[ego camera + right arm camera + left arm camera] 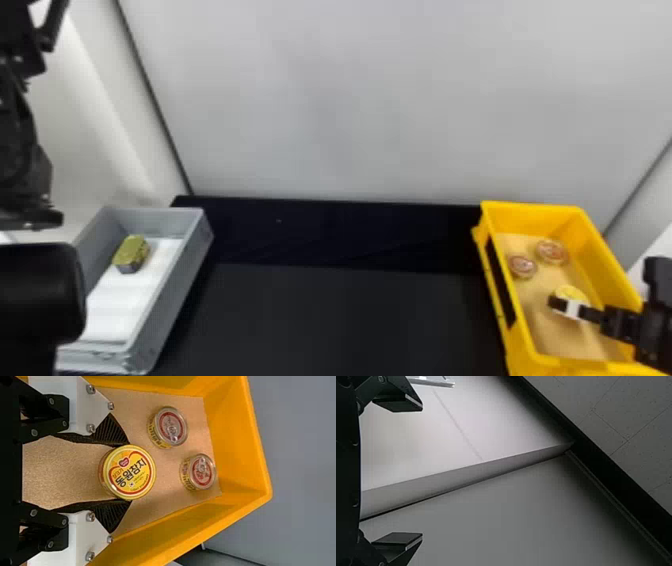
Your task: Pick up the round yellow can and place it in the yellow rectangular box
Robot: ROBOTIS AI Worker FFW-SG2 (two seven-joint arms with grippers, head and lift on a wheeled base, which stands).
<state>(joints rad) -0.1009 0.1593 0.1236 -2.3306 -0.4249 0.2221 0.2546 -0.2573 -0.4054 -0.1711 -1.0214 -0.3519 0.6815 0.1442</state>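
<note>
In the head view my right gripper (565,306) reaches down inside the yellow box (535,360), over the round yellow can (573,293). The right wrist view has the can (130,472) between the black ribbed fingertips of my right gripper (128,473), which press against its opposite sides; its lid faces the camera. Whether the can rests on the box floor, I cannot tell. My left arm is parked at the far left, its gripper (47,35) raised beside the wall. In the left wrist view that gripper (421,471) is wide open, holding nothing.
Two smaller cans with clear lids, one (170,427) and another (198,471), stand in the yellow box beyond the held can. A grey box (167,295) at the left holds a yellow-green rectangular tin (131,253). A black surface (340,320) lies between the boxes.
</note>
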